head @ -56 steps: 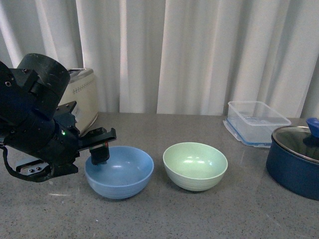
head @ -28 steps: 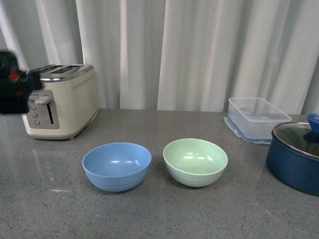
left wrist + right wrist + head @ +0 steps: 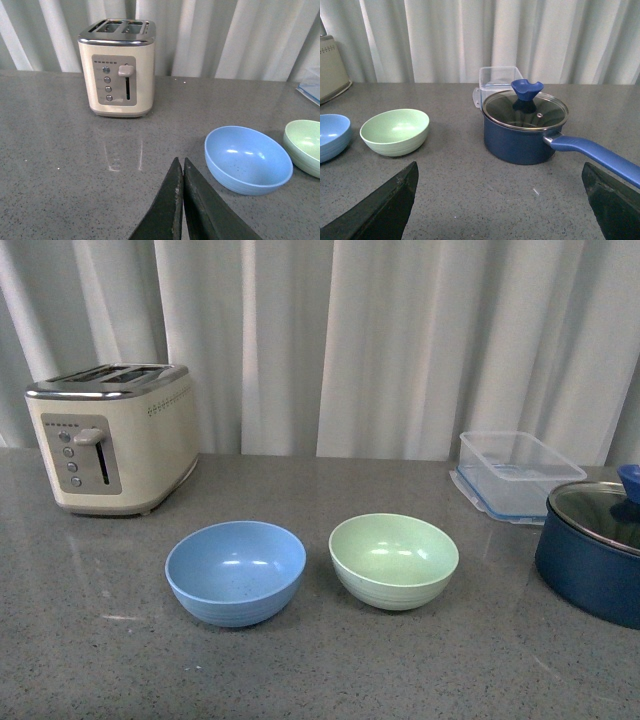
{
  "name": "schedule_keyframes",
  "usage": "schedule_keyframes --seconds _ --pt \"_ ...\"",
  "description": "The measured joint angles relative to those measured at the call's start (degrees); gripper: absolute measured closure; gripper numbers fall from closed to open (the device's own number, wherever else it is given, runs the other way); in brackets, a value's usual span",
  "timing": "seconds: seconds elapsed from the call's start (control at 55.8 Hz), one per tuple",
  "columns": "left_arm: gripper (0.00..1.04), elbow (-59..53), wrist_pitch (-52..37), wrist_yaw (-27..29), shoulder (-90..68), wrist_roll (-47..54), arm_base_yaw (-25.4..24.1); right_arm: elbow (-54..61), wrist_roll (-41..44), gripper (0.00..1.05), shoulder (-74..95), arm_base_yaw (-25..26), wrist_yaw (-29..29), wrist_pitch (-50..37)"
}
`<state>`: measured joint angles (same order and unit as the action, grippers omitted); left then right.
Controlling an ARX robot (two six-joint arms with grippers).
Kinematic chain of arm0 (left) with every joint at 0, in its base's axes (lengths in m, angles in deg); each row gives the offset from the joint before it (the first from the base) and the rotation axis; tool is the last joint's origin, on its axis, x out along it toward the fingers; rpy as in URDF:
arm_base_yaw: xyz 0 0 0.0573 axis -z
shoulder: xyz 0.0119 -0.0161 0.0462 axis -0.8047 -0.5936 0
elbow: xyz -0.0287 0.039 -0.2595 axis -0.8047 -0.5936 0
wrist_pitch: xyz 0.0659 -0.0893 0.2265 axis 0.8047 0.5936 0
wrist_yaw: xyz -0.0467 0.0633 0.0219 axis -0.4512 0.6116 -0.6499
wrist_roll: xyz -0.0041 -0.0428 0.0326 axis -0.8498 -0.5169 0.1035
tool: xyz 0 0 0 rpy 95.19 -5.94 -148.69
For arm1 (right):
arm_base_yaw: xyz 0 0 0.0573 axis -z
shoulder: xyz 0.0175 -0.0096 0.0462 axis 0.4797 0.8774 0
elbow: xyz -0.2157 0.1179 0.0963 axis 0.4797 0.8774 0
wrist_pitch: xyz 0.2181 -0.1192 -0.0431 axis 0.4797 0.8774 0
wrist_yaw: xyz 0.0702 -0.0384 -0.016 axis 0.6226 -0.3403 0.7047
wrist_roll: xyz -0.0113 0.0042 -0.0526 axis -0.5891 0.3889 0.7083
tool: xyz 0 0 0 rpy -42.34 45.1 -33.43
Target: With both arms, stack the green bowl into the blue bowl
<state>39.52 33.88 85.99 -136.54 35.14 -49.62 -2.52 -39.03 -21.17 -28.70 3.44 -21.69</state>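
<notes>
Grey countertop [image 3: 320,680], bearing all items. Cream toaster [image 3: 110,440], far left; dark navy pot [image 3: 590,570] with glass lid, far right; clear lidded container [image 3: 515,475] behind it. Blue bowl [image 3: 236,572] and green bowl [image 3: 394,560]: both upright, mouths up, side by side near centre, a narrow gap between them. The green bowl lies on the robot's right of the blue. Round, so no long axis to align. Right gripper [image 3: 500,167]: jaws spread wide, empty, with the green bowl ahead and toward the robot's left. This is judged the nearer arm to it. Left gripper [image 3: 180,162]: fingers pressed together, empty, the blue bowl close by. The front view shows neither arm; only the wrist views give the jaws.
</notes>
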Motion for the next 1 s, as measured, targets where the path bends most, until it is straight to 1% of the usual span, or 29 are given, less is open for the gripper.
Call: schedule_keyframes --seconds 0.036,0.054,0.143,0.359,0.413,0.484,1.004 --pt "1.01 -0.85 0.57 -2.84 1.36 0.02 -1.55 0.0 0.0 0.1 0.0 0.0 0.0 0.0" --pt "1.01 -1.25 0.85 -3.32 2.01 0.02 -2.16 0.0 0.0 0.1 0.0 0.0 0.0 0.0" --pt "1.01 -3.37 2.93 -3.48 6.16 0.02 -3.78 0.0 0.0 0.1 0.0 0.0 0.0 0.0" --pt "1.01 -6.69 8.85 -3.67 15.45 0.02 -3.82 0.0 0.0 0.1 0.0 0.0 0.0 0.0" --pt "1.01 -8.26 6.97 -3.78 15.89 0.04 -3.82 0.0 0.0 0.1 0.0 0.0 0.0 0.0" --pt "1.01 -8.94 7.76 -3.76 17.11 0.04 -3.85 0.0 0.0 0.1 0.0 0.0 0.0 0.0" --pt "1.01 -8.98 24.22 -3.72 34.88 0.04 -3.85 0.0 0.0 0.1 0.0 0.0 0.02 0.0"
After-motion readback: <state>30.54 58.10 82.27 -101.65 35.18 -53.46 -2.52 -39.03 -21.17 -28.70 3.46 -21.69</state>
